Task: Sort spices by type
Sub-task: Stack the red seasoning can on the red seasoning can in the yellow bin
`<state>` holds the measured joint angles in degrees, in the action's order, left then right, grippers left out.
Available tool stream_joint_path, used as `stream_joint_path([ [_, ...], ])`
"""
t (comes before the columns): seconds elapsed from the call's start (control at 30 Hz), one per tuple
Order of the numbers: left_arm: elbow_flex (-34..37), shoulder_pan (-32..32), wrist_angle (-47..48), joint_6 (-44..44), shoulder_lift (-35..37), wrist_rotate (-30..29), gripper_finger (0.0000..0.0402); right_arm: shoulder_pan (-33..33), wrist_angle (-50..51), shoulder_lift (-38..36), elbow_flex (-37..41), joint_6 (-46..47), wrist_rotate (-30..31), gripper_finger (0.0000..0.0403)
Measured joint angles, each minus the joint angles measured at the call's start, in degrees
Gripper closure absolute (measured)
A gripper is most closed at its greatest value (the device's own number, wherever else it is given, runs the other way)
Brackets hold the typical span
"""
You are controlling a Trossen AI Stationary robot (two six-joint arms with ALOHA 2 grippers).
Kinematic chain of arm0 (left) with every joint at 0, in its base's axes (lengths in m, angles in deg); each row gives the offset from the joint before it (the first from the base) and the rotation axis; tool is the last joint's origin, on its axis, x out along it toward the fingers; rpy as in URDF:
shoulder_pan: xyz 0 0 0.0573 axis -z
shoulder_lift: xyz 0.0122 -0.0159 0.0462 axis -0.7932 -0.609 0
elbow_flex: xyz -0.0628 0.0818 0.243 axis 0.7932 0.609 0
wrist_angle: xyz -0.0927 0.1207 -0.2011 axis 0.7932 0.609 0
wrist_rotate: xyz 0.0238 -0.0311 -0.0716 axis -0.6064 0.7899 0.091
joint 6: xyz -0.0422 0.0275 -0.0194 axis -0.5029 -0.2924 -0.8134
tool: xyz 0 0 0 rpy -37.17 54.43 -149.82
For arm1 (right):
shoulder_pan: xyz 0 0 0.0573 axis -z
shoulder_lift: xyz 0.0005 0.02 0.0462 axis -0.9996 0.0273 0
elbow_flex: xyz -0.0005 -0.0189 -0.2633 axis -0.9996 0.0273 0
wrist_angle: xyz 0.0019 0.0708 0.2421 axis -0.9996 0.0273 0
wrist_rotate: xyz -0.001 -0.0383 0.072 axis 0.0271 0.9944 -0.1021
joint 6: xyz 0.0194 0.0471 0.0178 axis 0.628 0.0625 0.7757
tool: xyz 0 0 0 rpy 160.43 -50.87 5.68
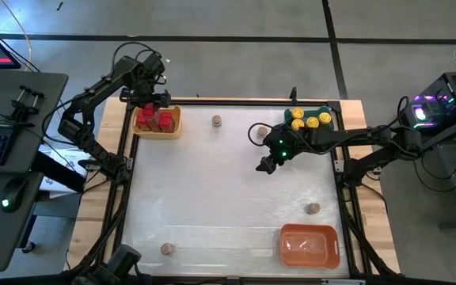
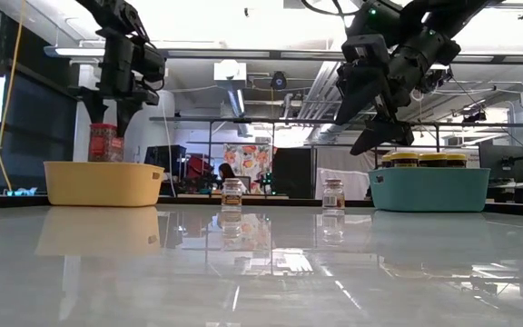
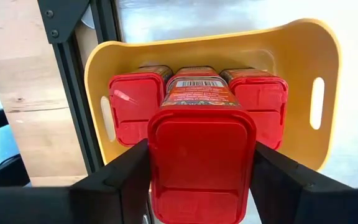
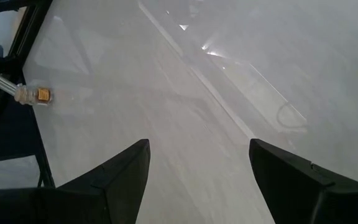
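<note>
My left gripper (image 1: 150, 103) is over the yellow tray (image 1: 174, 131) at the far left, shut on a red spice box (image 3: 201, 149). At least two more red boxes (image 3: 132, 106) stand in that tray. My right gripper (image 1: 266, 165) hangs open and empty above the middle of the table, just near of the teal tray (image 1: 328, 115), which holds yellow-lidded jars (image 1: 311, 121). Small grey-brown jars stand on their bases on the table: one at the far side (image 1: 216, 120), one at the near right (image 1: 313, 208), one at the near left (image 1: 165, 249). My left gripper pinches the red box between its two fingers (image 3: 126, 177), on the two opposite sides of the lid end (image 3: 160, 134). The fingers come from above, pointing down. The box hangs upright below them, its lower end at the yellow tray's rim (image 2: 103, 165); whether it rests on anything is hidden.
An orange tray (image 1: 335, 255) sits at the near right corner. Another small jar (image 1: 260, 132) stands just far of my right gripper. The middle and near parts of the white table are open. A desk with a keyboard stands left of the table, a lit computer to its right.
</note>
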<state>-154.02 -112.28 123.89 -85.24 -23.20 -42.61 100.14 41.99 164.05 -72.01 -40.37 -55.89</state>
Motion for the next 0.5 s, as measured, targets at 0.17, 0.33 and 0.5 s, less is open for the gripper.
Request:
stream_joint_path([
  [0.17, 0.0, 0.0, 0.1, 0.6, 0.0, 0.0, 0.0168, 0.0, 0.0, 0.0, 0.0, 0.0, 0.0, 0.0132],
  [0.33, 0.0, 0.0, 0.7, 3.0, 0.0, 0.0, 0.0163, 0.0, 0.0, 0.0, 0.0, 0.0, 0.0, 0.0132],
  [0.5, 0.0, 0.0, 0.8, 3.6, 0.0, 0.0, 0.0161, 0.0, 0.0, 0.0, 0.0, 0.0, 0.0, 0.0132],
])
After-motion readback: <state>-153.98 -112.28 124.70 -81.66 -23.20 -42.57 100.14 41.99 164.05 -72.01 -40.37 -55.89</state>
